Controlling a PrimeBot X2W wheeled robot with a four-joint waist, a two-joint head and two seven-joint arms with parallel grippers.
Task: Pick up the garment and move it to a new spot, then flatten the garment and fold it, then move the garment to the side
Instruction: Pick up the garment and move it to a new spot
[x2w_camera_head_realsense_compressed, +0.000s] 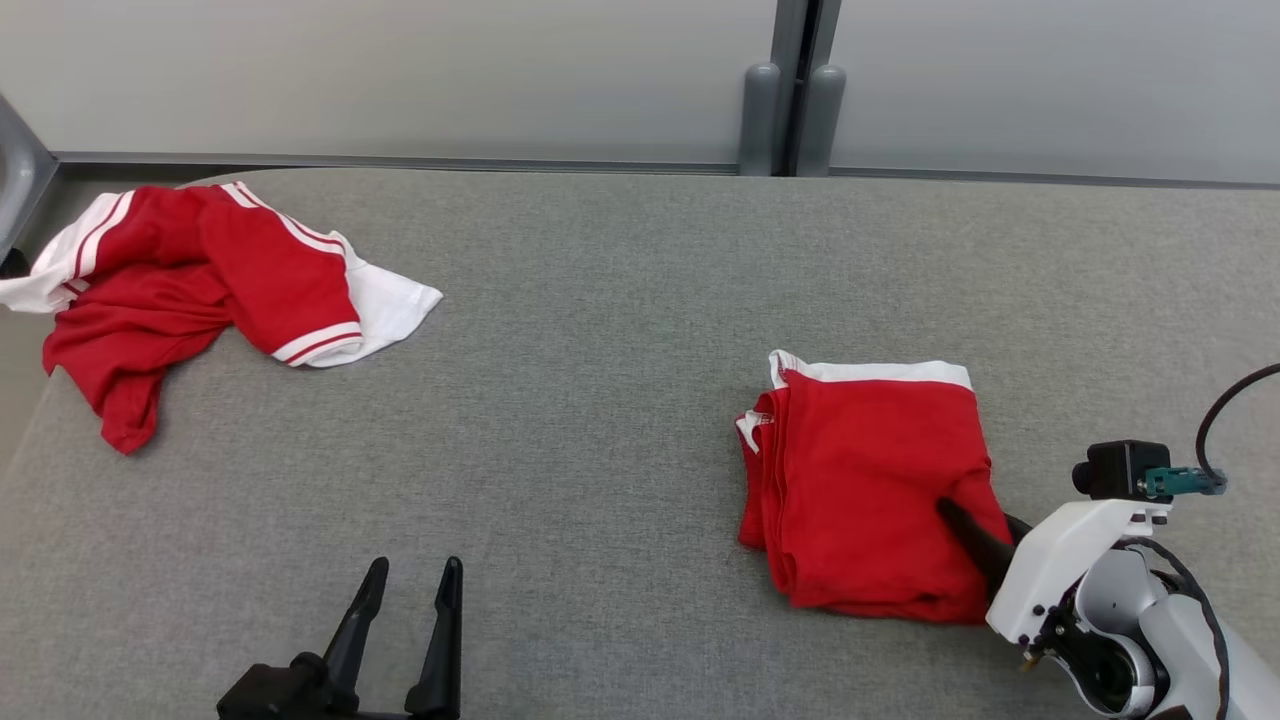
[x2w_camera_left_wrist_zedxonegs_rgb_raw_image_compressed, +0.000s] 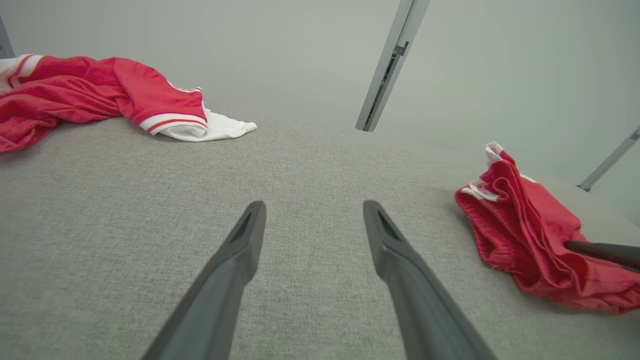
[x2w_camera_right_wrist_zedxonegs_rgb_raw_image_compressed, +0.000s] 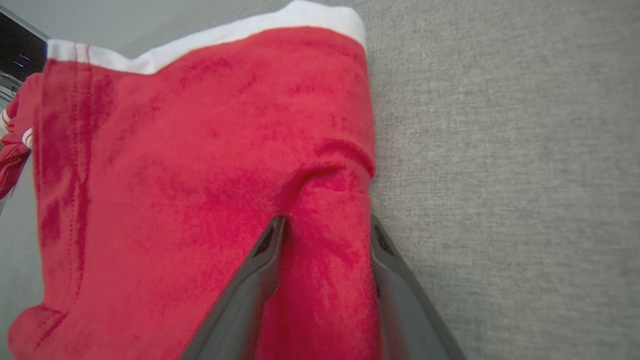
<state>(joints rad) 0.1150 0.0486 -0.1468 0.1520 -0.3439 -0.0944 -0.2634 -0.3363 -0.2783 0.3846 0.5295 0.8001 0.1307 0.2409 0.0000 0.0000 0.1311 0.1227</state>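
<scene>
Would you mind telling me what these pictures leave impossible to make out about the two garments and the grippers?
- Right wrist view: fabric of the folded garment bulges between the fingers of the right gripper; whether it is clamped yet is unclear.
- Head view: that gripper's far finger is mostly hidden behind its white wrist.
- Head and left wrist views: the crumpled garment runs off the left edge, so its full extent is unseen.

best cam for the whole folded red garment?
Head view: almost the whole folded garment is in frame, white band at its far edge. The right wrist view is a close-up of one part, the right gripper straddling a ridge of cloth. The left wrist view sees it side-on, cropped.
</scene>
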